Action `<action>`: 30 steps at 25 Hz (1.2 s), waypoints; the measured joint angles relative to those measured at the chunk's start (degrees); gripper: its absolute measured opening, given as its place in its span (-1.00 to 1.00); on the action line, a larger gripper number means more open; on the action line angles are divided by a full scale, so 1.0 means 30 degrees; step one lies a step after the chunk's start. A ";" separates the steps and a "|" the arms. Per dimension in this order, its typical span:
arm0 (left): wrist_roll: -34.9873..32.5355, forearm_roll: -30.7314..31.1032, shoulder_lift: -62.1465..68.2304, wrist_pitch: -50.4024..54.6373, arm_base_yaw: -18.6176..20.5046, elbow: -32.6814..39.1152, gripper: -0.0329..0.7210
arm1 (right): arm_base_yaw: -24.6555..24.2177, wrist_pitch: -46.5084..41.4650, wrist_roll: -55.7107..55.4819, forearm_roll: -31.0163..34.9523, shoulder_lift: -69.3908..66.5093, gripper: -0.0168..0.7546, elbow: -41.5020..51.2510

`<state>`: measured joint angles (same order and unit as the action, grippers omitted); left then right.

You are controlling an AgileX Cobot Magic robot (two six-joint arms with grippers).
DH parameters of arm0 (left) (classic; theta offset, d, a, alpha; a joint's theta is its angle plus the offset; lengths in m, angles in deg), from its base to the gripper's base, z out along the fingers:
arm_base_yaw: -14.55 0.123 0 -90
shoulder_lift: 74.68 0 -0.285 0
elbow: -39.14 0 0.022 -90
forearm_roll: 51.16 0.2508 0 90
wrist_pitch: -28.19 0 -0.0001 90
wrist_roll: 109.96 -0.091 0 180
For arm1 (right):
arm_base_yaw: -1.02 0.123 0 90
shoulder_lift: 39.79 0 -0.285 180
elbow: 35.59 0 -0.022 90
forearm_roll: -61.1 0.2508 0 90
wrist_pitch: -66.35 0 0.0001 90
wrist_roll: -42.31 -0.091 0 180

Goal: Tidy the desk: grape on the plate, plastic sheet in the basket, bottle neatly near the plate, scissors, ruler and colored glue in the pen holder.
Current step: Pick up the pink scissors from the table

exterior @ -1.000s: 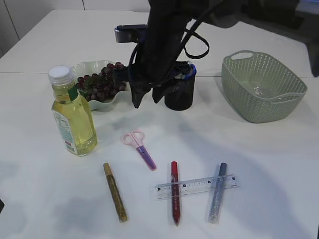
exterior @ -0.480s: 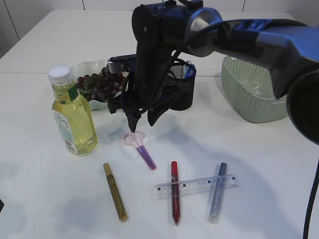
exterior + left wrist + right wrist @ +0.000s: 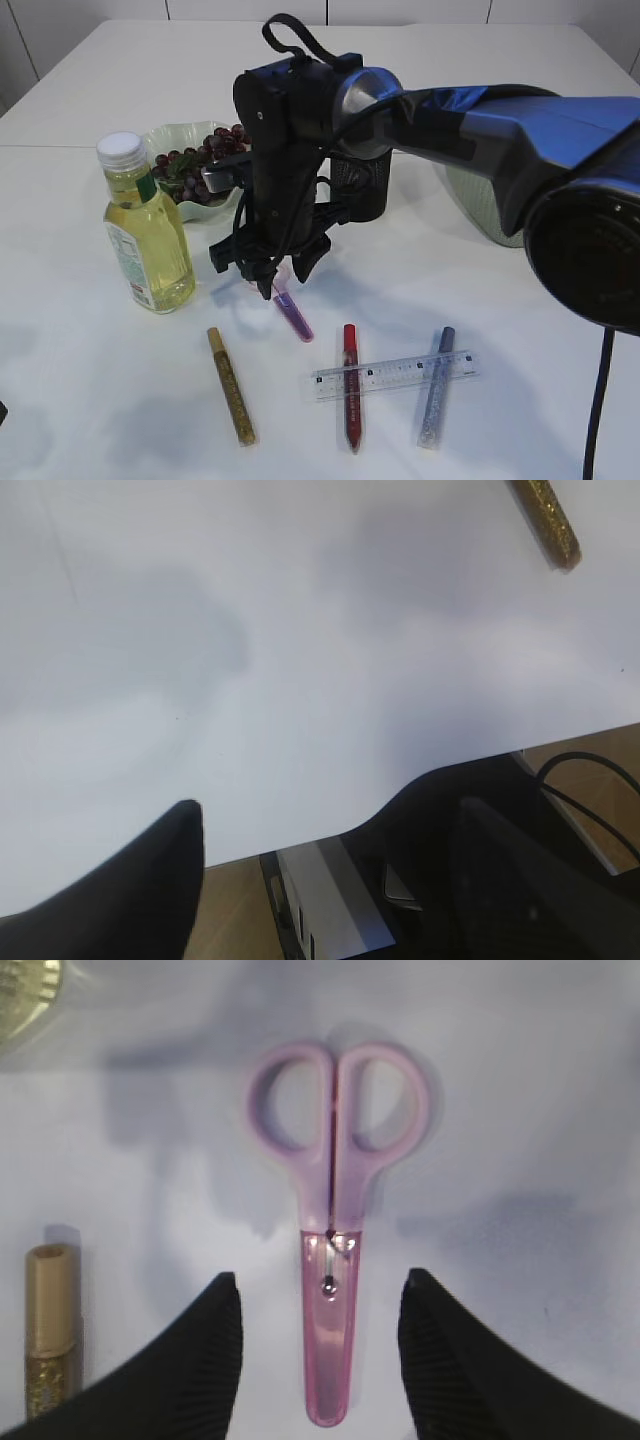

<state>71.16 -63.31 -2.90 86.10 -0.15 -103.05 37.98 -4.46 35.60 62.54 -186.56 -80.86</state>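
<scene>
Lowered over the small pink plastic scissors (image 3: 335, 1230), right gripper (image 3: 320, 1345) with fingers (image 3: 205, 1355) spread to either side of the sheathed blade, not touching it, scissors flat on the white tabletop (image 3: 520, 330). Just left of the scissors, a gold glitter glue stick (image 3: 50, 1330); beyond them, the black mesh pen holder (image 3: 362, 190). Left gripper (image 3: 330, 880) well apart from the scissors, fingers wide and empty.

This is looking like a robotics lab staging a desk: a plain white bench (image 3: 520, 330) sitting against bare pale wall panels (image 3: 90, 10), with a black and blue robot arm (image 3: 480, 120) reaching over it.
</scene>
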 joint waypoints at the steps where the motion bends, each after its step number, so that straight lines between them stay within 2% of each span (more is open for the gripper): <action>1: 0.0000 0.0000 0.0000 0.0000 0.0000 0.0000 0.57 | 0.0000 0.0000 -0.0029 -0.0051 -0.0125 0.09 0.0000; 30: -0.0031 0.0243 0.0000 -0.0045 0.0000 0.0000 0.57 | 0.0000 0.0120 -0.0123 -0.0257 -0.0991 0.09 -0.0030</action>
<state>71.07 -62.58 -2.90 85.96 -0.15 -103.05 37.98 -4.10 35.23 61.77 -189.54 -80.95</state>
